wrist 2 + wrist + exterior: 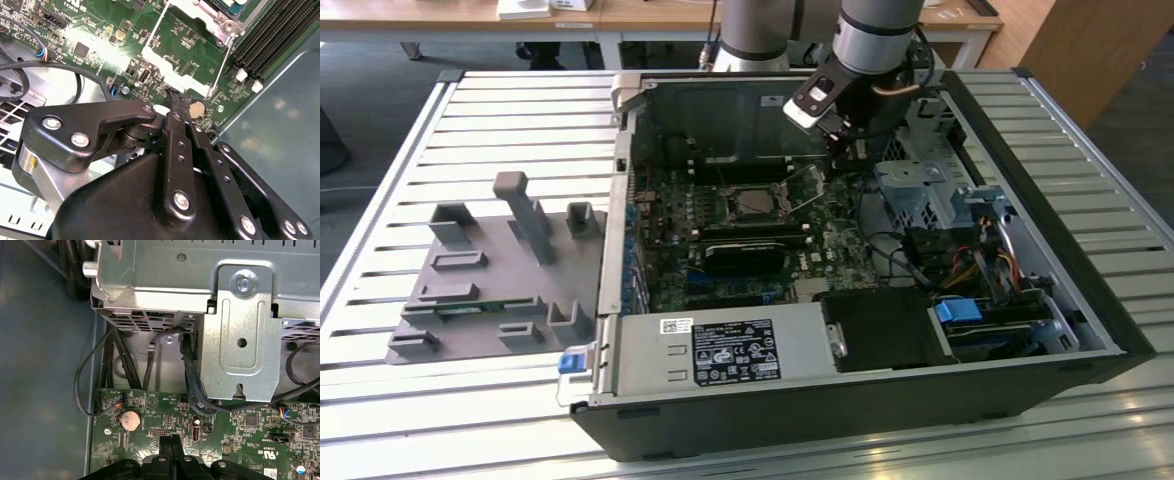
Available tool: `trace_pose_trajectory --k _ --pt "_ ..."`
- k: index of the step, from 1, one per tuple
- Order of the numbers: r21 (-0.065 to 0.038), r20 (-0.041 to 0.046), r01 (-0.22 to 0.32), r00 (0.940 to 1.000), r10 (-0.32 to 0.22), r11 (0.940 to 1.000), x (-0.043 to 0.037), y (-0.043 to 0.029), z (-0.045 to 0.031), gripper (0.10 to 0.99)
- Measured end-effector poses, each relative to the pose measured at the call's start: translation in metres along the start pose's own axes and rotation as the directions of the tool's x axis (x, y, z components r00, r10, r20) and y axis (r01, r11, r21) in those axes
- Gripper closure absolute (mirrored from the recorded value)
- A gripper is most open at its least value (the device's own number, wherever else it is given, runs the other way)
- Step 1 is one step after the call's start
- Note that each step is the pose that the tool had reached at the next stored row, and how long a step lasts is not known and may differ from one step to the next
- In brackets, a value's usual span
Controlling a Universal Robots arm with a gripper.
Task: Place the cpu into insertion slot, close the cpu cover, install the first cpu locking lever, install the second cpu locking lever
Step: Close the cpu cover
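Exterior view shows the clenched, empty claw [843, 158], the insertion slot [754, 203] near toward that view's left, a locking lever [810, 202] slanting between them.

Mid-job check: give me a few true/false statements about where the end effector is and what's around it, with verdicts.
1. The end effector is inside the case, over the motherboard. True.
2. Its fingers are spread wide. False: they are pressed together, with nothing visible between them.
3. A coin cell sits on the motherboard near the end effector. True.
4. The grey fixture lies inside the case. False: it lies on the table, outside the case, at the exterior view's left.
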State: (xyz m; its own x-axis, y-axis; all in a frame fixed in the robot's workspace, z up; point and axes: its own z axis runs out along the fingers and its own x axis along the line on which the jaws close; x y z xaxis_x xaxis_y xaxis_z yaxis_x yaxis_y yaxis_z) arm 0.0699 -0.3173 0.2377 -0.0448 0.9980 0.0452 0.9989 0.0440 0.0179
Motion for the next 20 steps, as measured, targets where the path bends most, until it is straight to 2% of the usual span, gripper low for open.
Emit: trace_pose_trajectory --k 8,20 --pt "0.001 0.0004 0.0 1.0 0.0 1.0 -0.0021 -0.0004 0.0003 0.98" --pt "0.001 0.0006 0.0 1.0 0.0 1.0 -0.0014 -0.0178 0.0002 0.98"
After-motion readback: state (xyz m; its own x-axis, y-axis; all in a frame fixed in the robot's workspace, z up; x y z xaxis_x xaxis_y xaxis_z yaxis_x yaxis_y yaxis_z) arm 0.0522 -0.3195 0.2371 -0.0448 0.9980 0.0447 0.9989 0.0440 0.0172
